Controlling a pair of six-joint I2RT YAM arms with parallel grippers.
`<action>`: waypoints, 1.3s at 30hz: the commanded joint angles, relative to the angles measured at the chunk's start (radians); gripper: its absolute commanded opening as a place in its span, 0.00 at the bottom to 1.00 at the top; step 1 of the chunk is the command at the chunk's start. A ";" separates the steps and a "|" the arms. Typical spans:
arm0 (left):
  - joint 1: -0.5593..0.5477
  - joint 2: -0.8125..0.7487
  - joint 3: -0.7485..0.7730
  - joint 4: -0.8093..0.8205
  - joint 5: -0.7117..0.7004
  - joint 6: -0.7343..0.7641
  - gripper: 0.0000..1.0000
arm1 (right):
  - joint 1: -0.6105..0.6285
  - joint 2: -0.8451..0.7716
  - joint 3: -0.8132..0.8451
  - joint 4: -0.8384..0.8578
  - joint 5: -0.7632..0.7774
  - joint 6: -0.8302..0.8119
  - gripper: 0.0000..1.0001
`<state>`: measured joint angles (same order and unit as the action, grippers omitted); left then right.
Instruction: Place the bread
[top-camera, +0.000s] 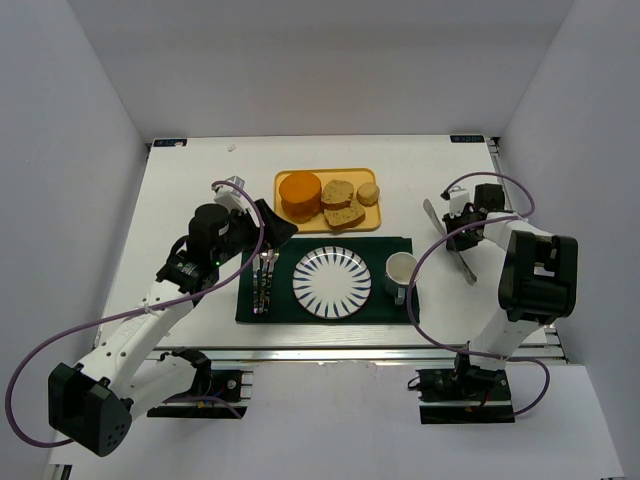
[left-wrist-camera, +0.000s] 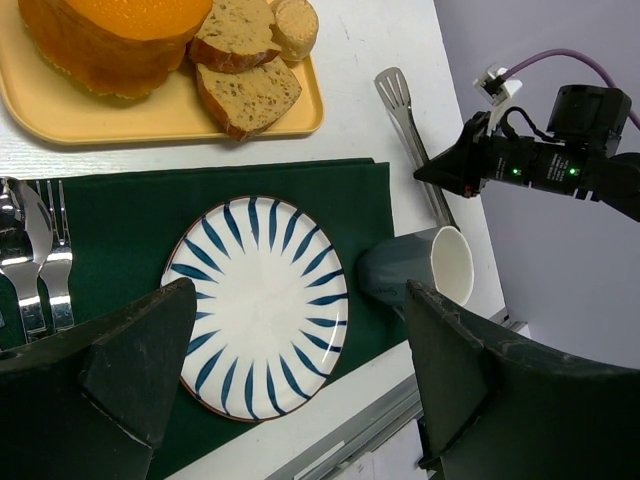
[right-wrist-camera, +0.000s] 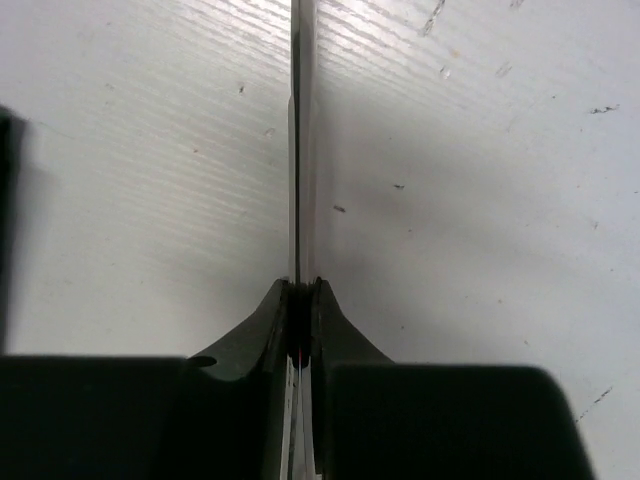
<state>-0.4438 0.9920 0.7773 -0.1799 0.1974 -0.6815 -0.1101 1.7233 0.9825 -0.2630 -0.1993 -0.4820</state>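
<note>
The bread lies on a yellow tray (top-camera: 288, 223) at the back: a thick orange bun (top-camera: 300, 193) and two tan speckled slices (top-camera: 337, 193) (top-camera: 346, 214). They show in the left wrist view too, bun (left-wrist-camera: 120, 35) and slices (left-wrist-camera: 235, 35) (left-wrist-camera: 248, 98). My left gripper (top-camera: 270, 228) is open and empty, above the green placemat's left part, near the tray's front left corner; its jaws (left-wrist-camera: 300, 300) frame the plate (left-wrist-camera: 260, 300). My right gripper (top-camera: 462, 232) is shut on metal tongs (right-wrist-camera: 302, 150) lying on the table at the right (top-camera: 436, 220).
A small round bread piece (top-camera: 368, 193) sits at the tray's right end. A blue-striped white plate (top-camera: 331, 282) rests on the green placemat (top-camera: 385, 245), with a grey cup (top-camera: 401, 270) on its right and a fork and spoons (top-camera: 264, 280) on its left.
</note>
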 joint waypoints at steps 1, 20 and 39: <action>0.004 -0.018 0.013 -0.004 -0.010 -0.003 0.93 | -0.005 -0.017 0.091 -0.120 -0.067 0.003 0.08; 0.004 -0.006 0.054 -0.027 -0.015 -0.003 0.93 | 0.323 -0.019 0.557 -0.317 -0.344 0.076 0.42; 0.004 -0.082 0.063 -0.121 -0.099 -0.007 0.93 | 0.576 -0.002 0.613 -0.326 -0.267 -0.124 0.50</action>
<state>-0.4438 0.9482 0.8001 -0.2687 0.1310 -0.6891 0.4313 1.7416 1.5894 -0.6075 -0.5102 -0.5369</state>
